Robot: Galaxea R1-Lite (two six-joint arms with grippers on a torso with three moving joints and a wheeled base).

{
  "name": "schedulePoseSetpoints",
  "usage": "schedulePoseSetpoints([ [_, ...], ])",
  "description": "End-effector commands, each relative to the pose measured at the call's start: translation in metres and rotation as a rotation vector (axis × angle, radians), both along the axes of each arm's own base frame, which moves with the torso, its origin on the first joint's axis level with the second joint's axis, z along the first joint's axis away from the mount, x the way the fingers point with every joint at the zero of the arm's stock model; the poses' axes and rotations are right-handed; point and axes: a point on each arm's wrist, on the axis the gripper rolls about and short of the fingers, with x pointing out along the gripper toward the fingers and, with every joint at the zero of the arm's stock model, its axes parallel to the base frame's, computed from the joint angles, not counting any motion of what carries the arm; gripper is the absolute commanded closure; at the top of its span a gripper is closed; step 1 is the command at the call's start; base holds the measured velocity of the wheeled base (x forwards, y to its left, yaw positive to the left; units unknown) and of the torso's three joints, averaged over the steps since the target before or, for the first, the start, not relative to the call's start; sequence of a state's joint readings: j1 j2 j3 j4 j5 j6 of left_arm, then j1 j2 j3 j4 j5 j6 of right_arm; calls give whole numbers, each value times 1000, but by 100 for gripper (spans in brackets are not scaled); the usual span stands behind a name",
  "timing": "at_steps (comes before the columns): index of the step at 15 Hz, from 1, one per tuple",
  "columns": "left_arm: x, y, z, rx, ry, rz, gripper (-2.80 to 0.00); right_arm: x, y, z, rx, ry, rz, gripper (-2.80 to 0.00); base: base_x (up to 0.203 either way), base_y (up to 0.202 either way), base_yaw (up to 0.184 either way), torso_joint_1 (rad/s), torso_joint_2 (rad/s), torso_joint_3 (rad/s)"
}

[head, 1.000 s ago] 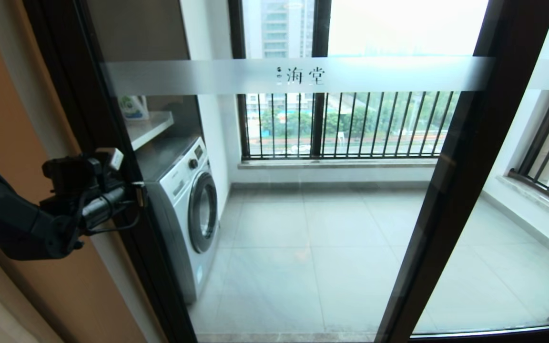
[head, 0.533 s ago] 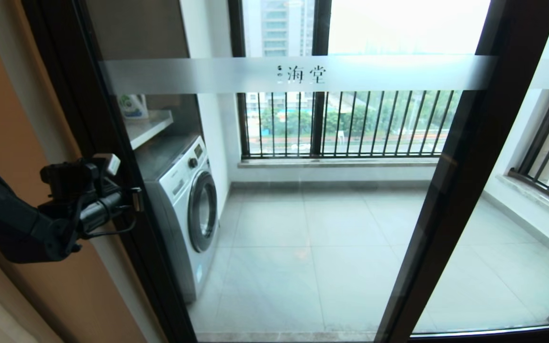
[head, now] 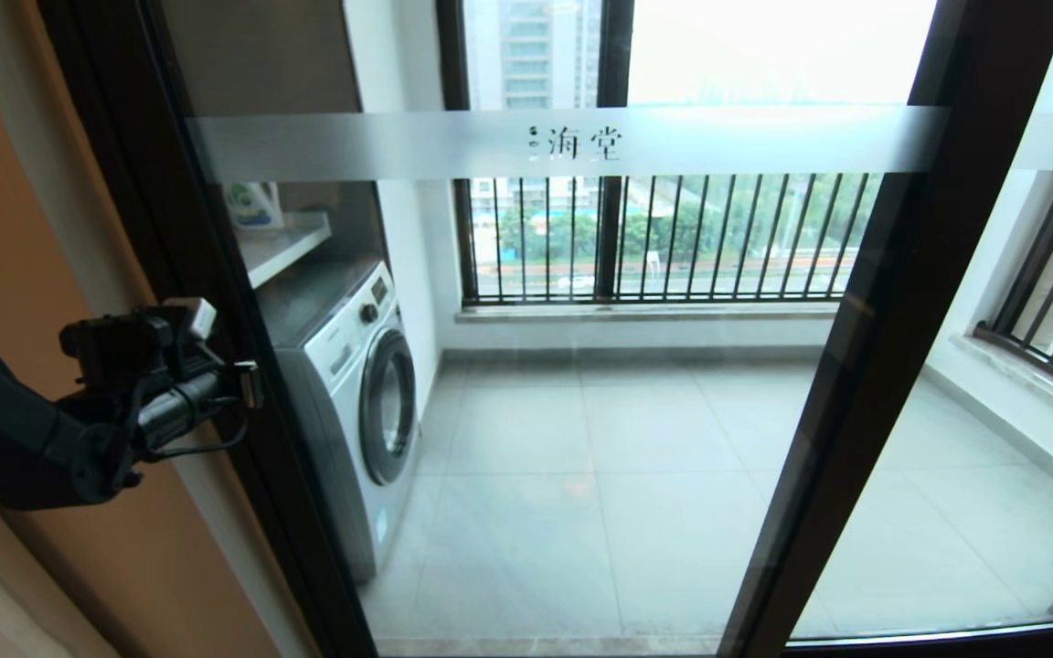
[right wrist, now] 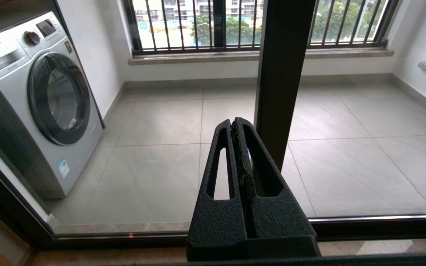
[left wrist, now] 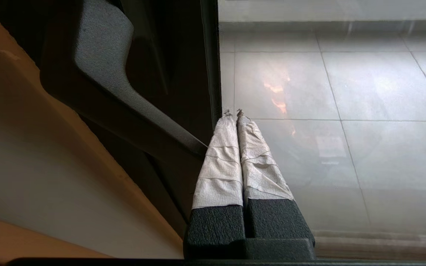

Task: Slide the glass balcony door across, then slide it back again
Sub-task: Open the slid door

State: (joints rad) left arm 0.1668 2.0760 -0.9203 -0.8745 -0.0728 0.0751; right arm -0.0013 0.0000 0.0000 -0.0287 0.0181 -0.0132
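Note:
The glass balcony door [head: 581, 411] fills the head view, with its frosted band [head: 398, 144] printed with Chinese characters and a dark frame [head: 179, 238] on the left. My left gripper [head: 250, 384] is at that left frame, at mid height. In the left wrist view the left gripper [left wrist: 234, 112] is shut with nothing in it. Its white-taped fingertips [left wrist: 222, 155] sit against the frame's inner edge, over the glass. The dark bar handle [left wrist: 102, 70] is beside them. My right gripper [right wrist: 236, 125] is shut and empty, low in front of the door's dark upright [right wrist: 281, 55].
Behind the glass stand a washing machine [head: 357, 402], a shelf with a bottle [head: 252, 206] and the black-railed window [head: 664, 238]. An orange wall [head: 24, 228] is on the left. A second glass panel [head: 993, 457] is on the right. The floor track [right wrist: 346, 225] runs below.
My left arm and its gripper have drifted a little left and down along the door's left frame. The door has hardly shifted.

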Motion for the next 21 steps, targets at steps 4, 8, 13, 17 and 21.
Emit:
schedulePoseSetpoints([
  [4,6,13,-21,32,-24,42,0,1,0,-3,-1,11,0,0,0,0,0,0,0,0],
  [8,3,20,-21,49,-18,60,0,1,0,-3,-1,10,0,0,0,0,0,0,0,0],
  [13,-2,21,-14,48,-31,65,0,1,0,-3,-1,10,0,0,0,0,0,0,0,0],
  [17,-10,19,-12,51,-21,63,0,1,0,-3,-1,10,0,0,0,0,0,0,0,0],
  [21,-9,27,-25,84,19,74,0,1,0,-3,-1,10,0,0,0,0,0,0,0,0],
])
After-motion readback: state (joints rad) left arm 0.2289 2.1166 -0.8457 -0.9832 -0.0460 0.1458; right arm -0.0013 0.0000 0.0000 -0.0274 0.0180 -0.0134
